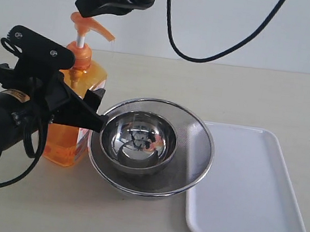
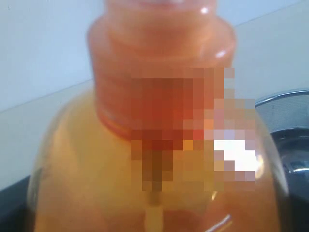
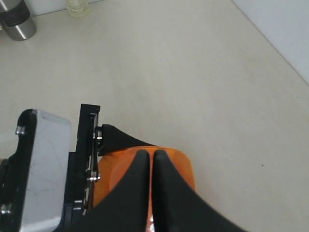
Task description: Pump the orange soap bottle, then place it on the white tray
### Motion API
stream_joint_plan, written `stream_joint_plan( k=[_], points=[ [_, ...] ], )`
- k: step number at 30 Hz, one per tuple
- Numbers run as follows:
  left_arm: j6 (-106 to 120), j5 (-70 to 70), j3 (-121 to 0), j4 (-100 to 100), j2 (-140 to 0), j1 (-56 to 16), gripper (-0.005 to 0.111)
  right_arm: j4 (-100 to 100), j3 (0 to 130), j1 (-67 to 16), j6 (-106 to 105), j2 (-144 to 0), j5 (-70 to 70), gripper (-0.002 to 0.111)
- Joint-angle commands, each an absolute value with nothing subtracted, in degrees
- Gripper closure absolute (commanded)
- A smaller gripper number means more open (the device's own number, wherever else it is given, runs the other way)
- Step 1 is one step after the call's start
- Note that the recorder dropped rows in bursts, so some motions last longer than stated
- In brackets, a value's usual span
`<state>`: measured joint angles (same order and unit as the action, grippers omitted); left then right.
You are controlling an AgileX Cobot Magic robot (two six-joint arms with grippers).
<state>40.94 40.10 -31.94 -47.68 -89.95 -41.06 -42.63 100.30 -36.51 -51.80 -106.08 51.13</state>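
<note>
Pretty bare setup tbh. Just a matte cream tabletop (image 1: 271, 103) filling most of the exterior view, meeting a plain pale-grey wall (image 1: 303, 32) along a straight line near the top. Soft, even lighting, only faint shadows anywhere. Over in the upper left of the right wrist view, a steel-and-black cylinder (image 3: 17, 21) and a small clear container (image 3: 77, 7) parked at the back of the table.

On my screen the soap bottle (image 1: 64, 148) reads as glossy, translucent orange plastic, and its pump head (image 1: 91, 26) as opaque orange plastic. The tray (image 1: 248, 185) is smooth white plastic with a soft sheen. The bowl (image 1: 138, 142) is mirror-polished steel. The strainer (image 1: 194, 150) around it is fine wire mesh with a bright metal rim. The table (image 1: 231, 97) looks matt.
</note>
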Motion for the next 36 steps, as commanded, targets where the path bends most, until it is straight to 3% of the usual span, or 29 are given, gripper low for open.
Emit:
stream_joint_plan(
  k=[1,36],
  points=[
    [40.7,43.7,-33.4,-44.9,-89.4,-41.2,0.102,-36.8,98.7,-36.5,-51.9,-108.7,57.5,0.108],
    [40.7,43.2,-33.4,-45.1,-89.4,-41.2,0.102,-35.3,102.4,-36.5,-50.8,-107.6,57.1,0.108]
  ],
)
